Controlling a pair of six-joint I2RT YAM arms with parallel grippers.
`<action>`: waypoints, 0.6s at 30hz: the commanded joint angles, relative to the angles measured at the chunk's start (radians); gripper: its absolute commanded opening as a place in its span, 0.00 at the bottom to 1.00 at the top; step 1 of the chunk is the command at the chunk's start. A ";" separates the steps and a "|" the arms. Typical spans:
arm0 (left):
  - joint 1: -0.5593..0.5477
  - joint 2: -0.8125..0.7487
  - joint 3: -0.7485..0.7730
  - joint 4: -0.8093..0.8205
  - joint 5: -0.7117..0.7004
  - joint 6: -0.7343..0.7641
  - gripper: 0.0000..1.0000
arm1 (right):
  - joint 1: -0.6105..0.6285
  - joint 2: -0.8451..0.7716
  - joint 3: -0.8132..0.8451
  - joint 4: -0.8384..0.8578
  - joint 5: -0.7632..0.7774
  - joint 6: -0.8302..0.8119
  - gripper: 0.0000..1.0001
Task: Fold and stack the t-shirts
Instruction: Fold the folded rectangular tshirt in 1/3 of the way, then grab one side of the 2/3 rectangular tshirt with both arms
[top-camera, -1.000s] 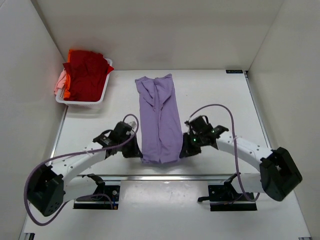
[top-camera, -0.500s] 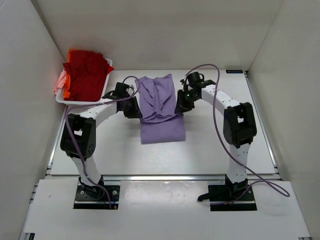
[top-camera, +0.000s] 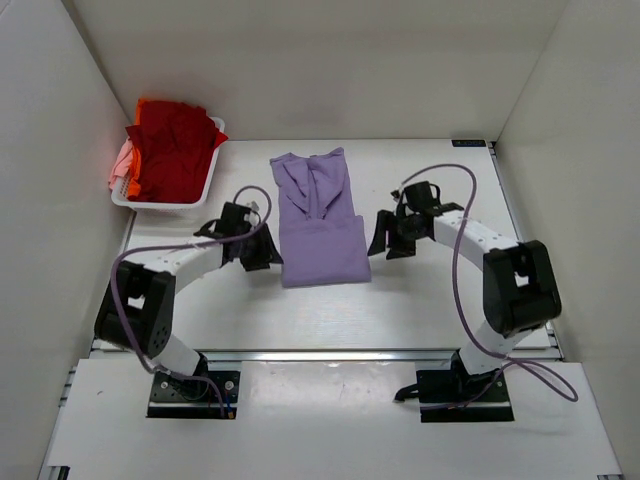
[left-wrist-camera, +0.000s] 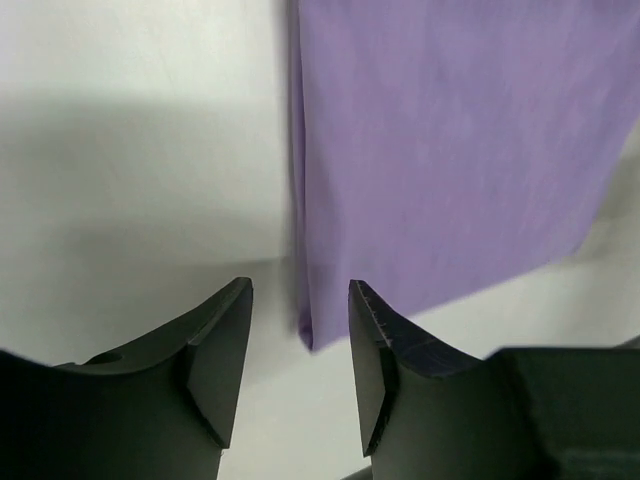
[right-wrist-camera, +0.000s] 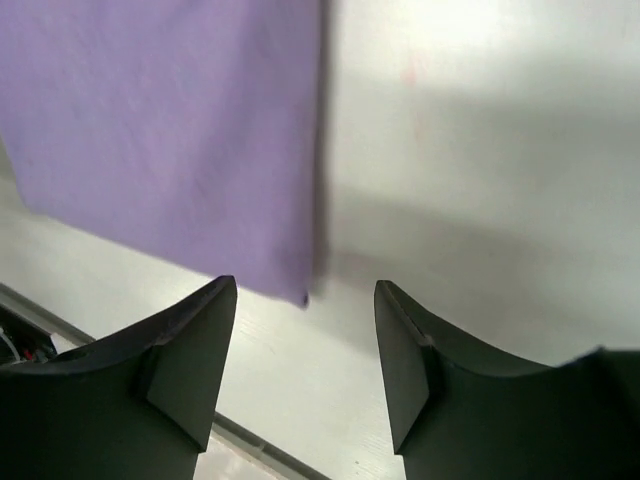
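The lavender t-shirt (top-camera: 320, 235) lies flat on the table (top-camera: 440, 300) at the centre of the top view, between the two arms. The left gripper (top-camera: 258, 252) sits just beside its left edge and the right gripper (top-camera: 385, 238) just beside its right edge. Both stand with their jaws parted and nothing between them. In each wrist view a lower corner of the cloth shows in the gap, apparently lying loose on the table.

The step in hand looks like letting go of a crosswise fold. To do it well, both grippers should lift up and outward from the side edges with the jaws kept parted, so that no finger catches a corner and drags the top layer askew. The two should leave together, evenly.

The shirt's lower part is a smooth, near-square panel with straight side edges. Its upper part, toward the top of the frame, is narrower and rumpled, with creases running lengthwise, and probably needs flattening before the next fold. The red t-shirt (top-camera: 175, 150) and the others are heaped in the white basket (top-camera: 160, 204) at upper left.
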 joint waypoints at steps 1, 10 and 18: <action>-0.093 -0.116 -0.138 0.060 -0.034 -0.072 0.55 | -0.018 -0.116 -0.176 0.142 -0.059 0.070 0.55; -0.184 -0.107 -0.248 0.175 -0.143 -0.221 0.58 | 0.054 -0.094 -0.323 0.344 -0.147 0.205 0.60; -0.203 0.019 -0.132 0.230 -0.138 -0.235 0.14 | 0.071 0.037 -0.237 0.371 -0.170 0.211 0.00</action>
